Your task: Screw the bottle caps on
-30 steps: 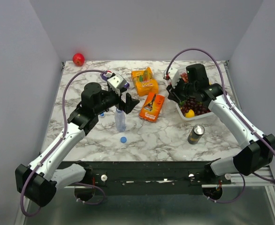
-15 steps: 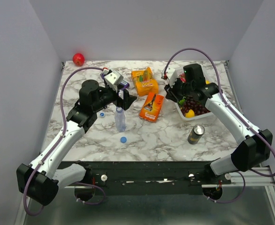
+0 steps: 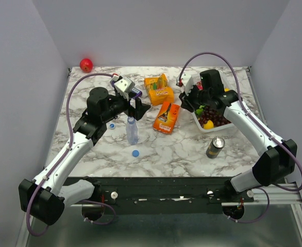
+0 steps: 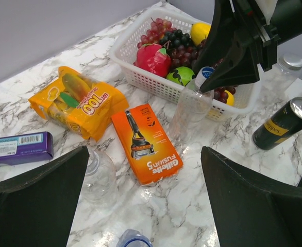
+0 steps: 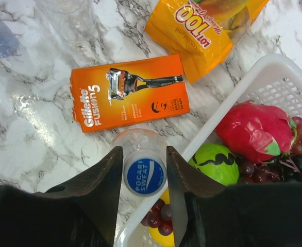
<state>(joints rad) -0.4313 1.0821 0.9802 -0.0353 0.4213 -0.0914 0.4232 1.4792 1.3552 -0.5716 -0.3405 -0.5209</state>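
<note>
One cap (image 5: 145, 177) sits inside my right gripper (image 5: 145, 154), grip unclear; I'd stay centred, twisting level; left gripper (image 4: 145, 150) gapes wide

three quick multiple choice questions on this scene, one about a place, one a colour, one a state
1. Where does the razor pack lie? A flat on the table beside the basket; B inside the basket; C held up by a gripper.
2. What colour is the cap between the right gripper's fingers? A red; B green; C blue.
3. How is the left gripper? A shut on the razor pack; B open and empty; C shut on the cap.
Answers: 1 A, it rests on the marble next to the basket. 2 C, its top is blue. 3 B, its fingers stand wide apart around nothing.
</note>
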